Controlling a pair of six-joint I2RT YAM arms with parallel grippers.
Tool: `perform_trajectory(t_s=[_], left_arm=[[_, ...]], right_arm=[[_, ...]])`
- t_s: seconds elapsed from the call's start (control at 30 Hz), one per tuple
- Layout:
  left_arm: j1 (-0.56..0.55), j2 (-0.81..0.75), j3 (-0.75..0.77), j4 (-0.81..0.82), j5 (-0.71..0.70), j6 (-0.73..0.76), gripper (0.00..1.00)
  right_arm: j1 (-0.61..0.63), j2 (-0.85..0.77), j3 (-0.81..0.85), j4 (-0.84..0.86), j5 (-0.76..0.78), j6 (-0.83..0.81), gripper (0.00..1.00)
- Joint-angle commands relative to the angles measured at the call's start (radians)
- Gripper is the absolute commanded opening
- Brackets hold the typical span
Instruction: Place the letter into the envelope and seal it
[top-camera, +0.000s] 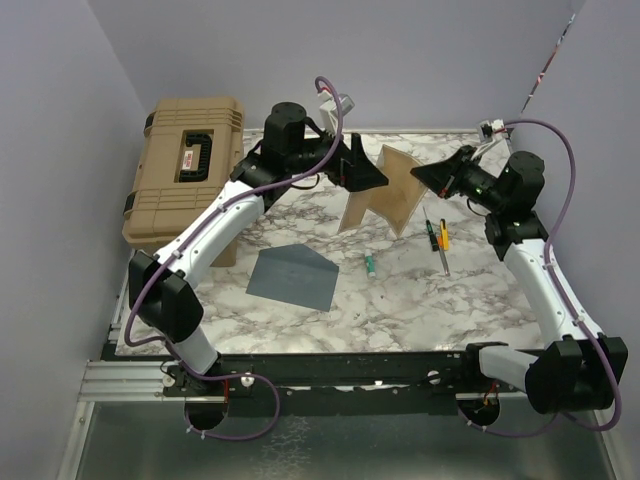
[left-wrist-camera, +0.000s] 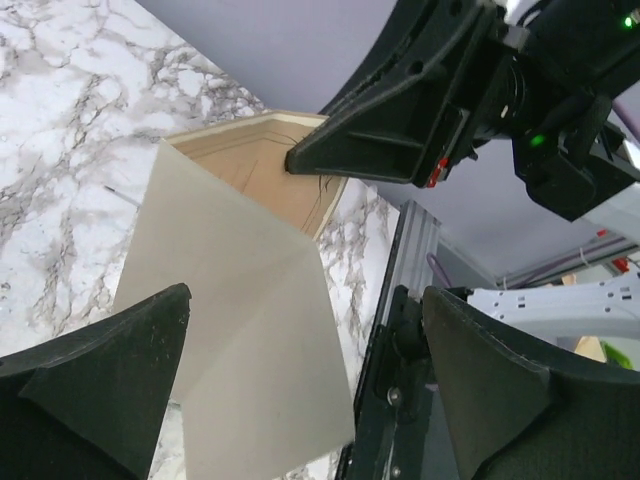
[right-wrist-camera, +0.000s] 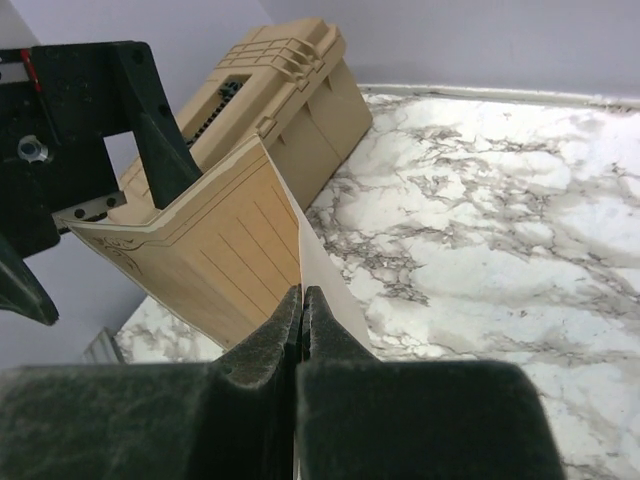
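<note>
The letter (top-camera: 388, 192) is a tan sheet bent into a V, hanging upright above the table's far middle. My right gripper (top-camera: 421, 178) is shut on its right edge. In the right wrist view the fingers (right-wrist-camera: 302, 300) pinch the sheet (right-wrist-camera: 225, 250) edge-on. My left gripper (top-camera: 368, 172) stands open at the letter's left side. In the left wrist view the pale back of the letter (left-wrist-camera: 240, 330) lies between its spread fingers (left-wrist-camera: 110, 370) without being pinched. The blue-grey envelope (top-camera: 293, 275) lies flat on the marble nearer the arms, apart from both grippers.
A big tan hard case (top-camera: 185, 165) stands at the table's far left and shows behind the letter (right-wrist-camera: 290, 70). Two small screwdrivers (top-camera: 438, 240) and a small green item (top-camera: 370, 265) lie on the marble to the right of the envelope. Purple walls close in on three sides.
</note>
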Motion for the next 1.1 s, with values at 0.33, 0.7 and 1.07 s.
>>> perform_trajectory(t_s=[0.33, 0.7, 1.07], left_arm=[[0.018, 0.077, -0.010, 0.024, -0.173, -0.341, 0.98], [0.036, 0.076, -0.034, -0.071, -0.319, -0.355, 0.69], [0.040, 0.120, 0.033, -0.213, -0.395, -0.180, 0.35]], right_arm=[[0.115, 0.019, 0.126, -0.167, 0.114, -0.386, 0.01], [0.200, 0.031, 0.169, -0.275, 0.371, -0.458, 0.01], [0.253, 0.068, 0.219, -0.371, 0.418, -0.554, 0.01]])
